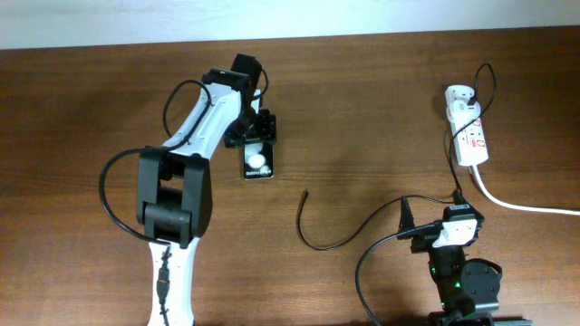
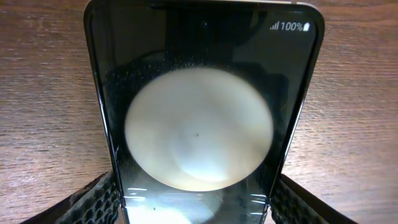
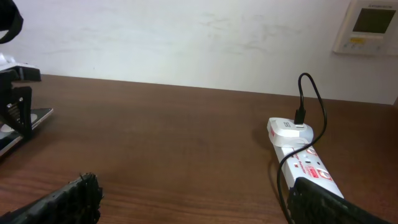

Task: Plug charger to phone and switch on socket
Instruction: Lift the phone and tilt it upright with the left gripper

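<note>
The black phone (image 1: pixel 257 163) lies on the brown table, its glossy screen showing white round spots. It fills the left wrist view (image 2: pixel 199 124). My left gripper (image 1: pixel 256 138) is over it, with a finger against each side edge of the phone (image 2: pixel 196 208). The thin black charger cable (image 1: pixel 319 243) lies loose in mid-table with its plug tip (image 1: pixel 305 193) free. It runs to the white adapter (image 1: pixel 456 94) seated in the white socket strip (image 1: pixel 471 136). My right gripper (image 1: pixel 433 217) is open and empty (image 3: pixel 202 202), near the strip (image 3: pixel 305 165).
The strip's thick white cord (image 1: pixel 517 204) runs off to the right edge. A white wall stands behind the table's far edge (image 3: pixel 186 43), with a wall control panel (image 3: pixel 372 25) at the upper right. Bare wood lies between the phone and the strip.
</note>
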{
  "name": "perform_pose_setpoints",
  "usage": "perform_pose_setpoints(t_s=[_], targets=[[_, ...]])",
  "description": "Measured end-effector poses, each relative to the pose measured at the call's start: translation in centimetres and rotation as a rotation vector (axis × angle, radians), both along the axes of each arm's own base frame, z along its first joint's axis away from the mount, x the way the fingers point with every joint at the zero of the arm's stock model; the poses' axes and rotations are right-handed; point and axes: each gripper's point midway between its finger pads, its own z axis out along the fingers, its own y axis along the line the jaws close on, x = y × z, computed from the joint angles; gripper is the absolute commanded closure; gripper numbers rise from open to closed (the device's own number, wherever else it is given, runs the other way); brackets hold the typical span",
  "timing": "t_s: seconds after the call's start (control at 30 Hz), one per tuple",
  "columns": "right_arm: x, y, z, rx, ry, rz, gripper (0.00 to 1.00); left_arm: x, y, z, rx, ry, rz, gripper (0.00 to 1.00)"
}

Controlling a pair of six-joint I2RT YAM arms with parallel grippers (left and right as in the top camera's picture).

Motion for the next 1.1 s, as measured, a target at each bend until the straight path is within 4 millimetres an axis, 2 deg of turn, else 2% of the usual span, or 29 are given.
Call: perform_pose_setpoints(t_s=[0.23, 0.37, 0.53, 0.63, 0.8, 1.1], targets=[[0.0, 0.0, 0.0, 0.0, 0.0, 0.0, 0.01, 0.2, -0.2, 0.9, -0.19, 0.039, 0.012, 1.0], [0.0, 0.0, 0.0, 0.0, 0.0, 0.0, 0.01, -0.2, -1.7, 1.8, -0.32, 0.062, -0.006, 1.0], [0.0, 0.0, 0.0, -0.001, 0.0, 0.0, 0.01, -0.9, -4.4, 3.9, -0.523, 0.104, -0.024, 1.0], [0.0, 0.0, 0.0, 0.0, 0.0, 0.0, 0.01, -1.0, -5.3, 5.3, -0.643, 0.126, -0.023, 1.0], [0.0, 0.0, 0.0, 0.0, 0.0, 0.0, 0.01, -0.7, -5.4, 8.0, -0.836, 0.148, -0.001, 1.0], [0.0, 0.0, 0.0, 0.0, 0.0, 0.0, 0.01, 0.4, -3.4, 13.3, -1.175, 0.192, 0.076, 1.0]])
